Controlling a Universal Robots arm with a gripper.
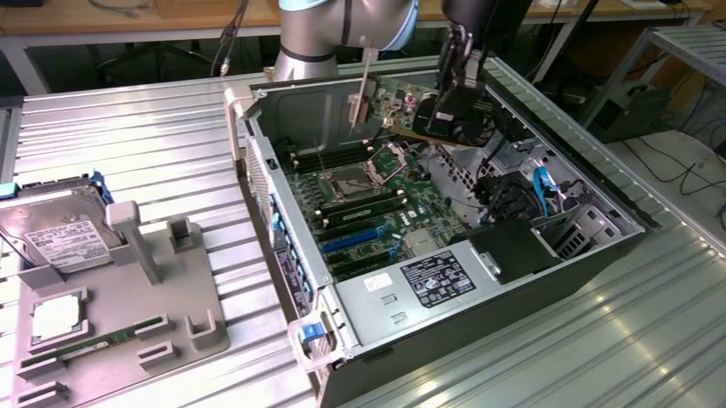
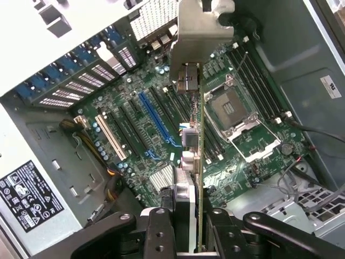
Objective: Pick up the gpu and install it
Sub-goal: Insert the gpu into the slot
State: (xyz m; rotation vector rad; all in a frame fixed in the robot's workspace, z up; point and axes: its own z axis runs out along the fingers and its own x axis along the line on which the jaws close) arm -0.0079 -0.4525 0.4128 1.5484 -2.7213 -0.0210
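The gpu (image 1: 417, 112) hangs in the air above the back part of the open computer case (image 1: 567, 195), its long silver bracket (image 1: 365, 85) pointing up and towards the exterior view's left. My gripper (image 1: 457, 100) is shut on the card's end opposite the bracket. In the wrist view the gpu (image 2: 196, 145) shows edge-on between my fingers (image 2: 157, 233), with the bracket (image 2: 197, 27) at its far end. Below it lies the green motherboard (image 2: 135, 97) with a blue expansion slot (image 2: 157, 123) and the bare processor socket (image 2: 226, 107). The card is well above the slots and touches none.
The case walls (image 1: 258, 161) and drive bay with cables (image 1: 533, 204) ring the motherboard. At the exterior view's left a grey fixture (image 1: 148, 297) holds a silver hard drive (image 1: 63, 242), a processor (image 1: 57, 319) and a green memory stick (image 1: 88, 348).
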